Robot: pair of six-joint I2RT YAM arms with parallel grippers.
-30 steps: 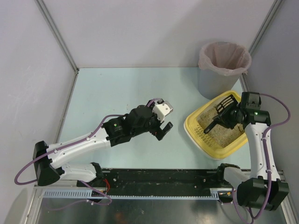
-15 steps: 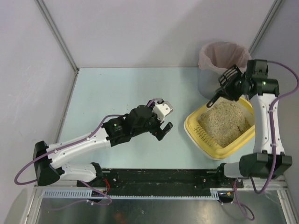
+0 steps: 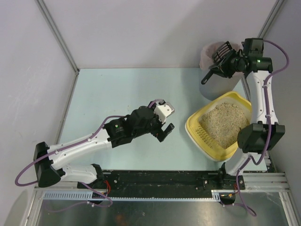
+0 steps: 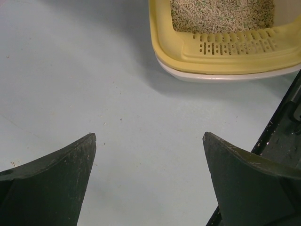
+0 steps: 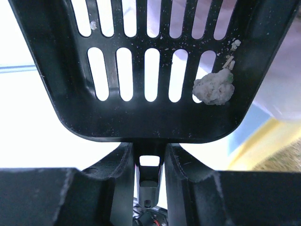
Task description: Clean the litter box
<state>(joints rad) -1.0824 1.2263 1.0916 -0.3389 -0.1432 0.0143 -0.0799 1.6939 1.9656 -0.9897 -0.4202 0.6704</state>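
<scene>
The right gripper (image 5: 149, 162) clamps the handle of a black slotted scoop (image 5: 141, 113), held up over the grey bin (image 3: 210, 87) with its pink liner (image 3: 206, 52); a pale clump (image 5: 214, 90) sits on the slots. The litter box (image 3: 194, 127) lies on the table (image 3: 117, 89) just before the bin, and the right arm crosses its right side. The left gripper (image 4: 149, 141) hangs spread wide, gripping nothing, left of the box

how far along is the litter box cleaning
Done: one pale clump sits on the black slotted scoop, out of the litter box. In hand: the right gripper holds the scoop over the grey bin. Left: tip the clump in; the left gripper hangs open over the table. Whether more clumps lie in the litter, I cannot tell.
</scene>
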